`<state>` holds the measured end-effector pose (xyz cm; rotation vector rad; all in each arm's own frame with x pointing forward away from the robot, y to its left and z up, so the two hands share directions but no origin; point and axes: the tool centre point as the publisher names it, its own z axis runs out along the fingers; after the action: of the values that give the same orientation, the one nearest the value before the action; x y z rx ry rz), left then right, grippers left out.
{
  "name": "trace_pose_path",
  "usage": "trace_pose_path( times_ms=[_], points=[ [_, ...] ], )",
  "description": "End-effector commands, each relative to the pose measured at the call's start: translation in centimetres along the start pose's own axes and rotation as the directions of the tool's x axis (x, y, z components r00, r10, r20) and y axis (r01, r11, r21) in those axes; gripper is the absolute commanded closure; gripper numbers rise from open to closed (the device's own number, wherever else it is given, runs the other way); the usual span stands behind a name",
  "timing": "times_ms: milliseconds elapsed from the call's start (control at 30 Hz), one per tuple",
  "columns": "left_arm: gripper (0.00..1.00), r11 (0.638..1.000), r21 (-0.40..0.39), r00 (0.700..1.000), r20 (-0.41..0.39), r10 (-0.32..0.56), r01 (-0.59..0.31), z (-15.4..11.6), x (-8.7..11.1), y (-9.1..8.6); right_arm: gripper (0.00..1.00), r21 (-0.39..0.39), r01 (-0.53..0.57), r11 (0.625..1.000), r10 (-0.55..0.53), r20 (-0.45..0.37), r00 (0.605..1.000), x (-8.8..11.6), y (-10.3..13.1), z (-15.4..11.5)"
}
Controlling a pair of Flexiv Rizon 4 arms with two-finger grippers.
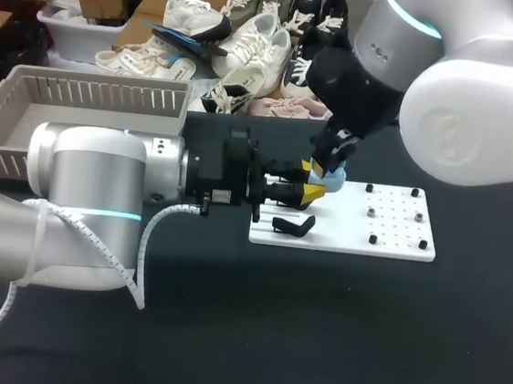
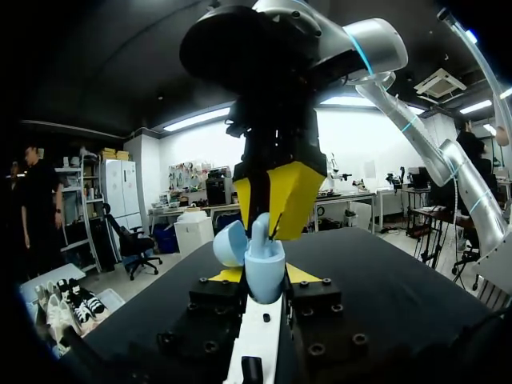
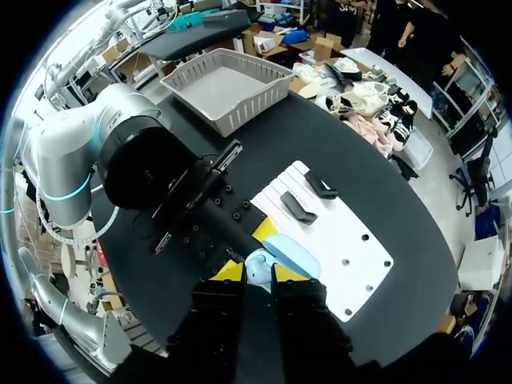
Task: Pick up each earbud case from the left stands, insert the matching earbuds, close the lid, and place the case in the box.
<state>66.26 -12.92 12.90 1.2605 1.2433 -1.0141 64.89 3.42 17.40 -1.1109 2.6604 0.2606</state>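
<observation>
One case: light-blue earbud case (image 2: 264, 272), lid open, held over the white board (image 1: 390, 235)
Left gripper (image 1: 312, 181): clamped on it
Right gripper (image 2: 270, 210): right above it, grip unclear tbh
Box (image 1: 25, 122): looks empty
To do: probably buds, lid, drop-off

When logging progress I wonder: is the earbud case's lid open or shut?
Open: the lid stands swung back beside the earbud case body.

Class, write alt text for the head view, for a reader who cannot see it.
The left tool grips a pale blue case at the edge of a white board, with the right tool right above the case. A black stand sits on the board nearby, and a grey basket stands at the table's far left.
</observation>
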Motion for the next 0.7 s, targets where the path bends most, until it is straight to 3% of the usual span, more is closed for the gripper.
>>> trace_pose_path(
  times_ms=[33,300,700],
  points=[
    [1.00,1.000,-0.007,1.000,0.002,0.002,-0.002,0.04,-0.02,-0.16,0.88,0.003,-0.004,1.000,0.004,-0.004,1.000,0.08,0.02,0.02],
    [1.00,1.000,-0.007,1.000,0.002,0.002,-0.002,0.04,-0.02,-0.16,0.67,0.001,-0.008,1.000,0.008,-0.002,1.000,0.17,0.04,-0.03],
    [1.00,1.000,-0.007,1.000,0.002,0.002,-0.002,0.04,-0.02,-0.16,0.62,0.004,-0.009,1.000,0.009,0.008,1.000,0.35,0.23,-0.66]
  ],
)
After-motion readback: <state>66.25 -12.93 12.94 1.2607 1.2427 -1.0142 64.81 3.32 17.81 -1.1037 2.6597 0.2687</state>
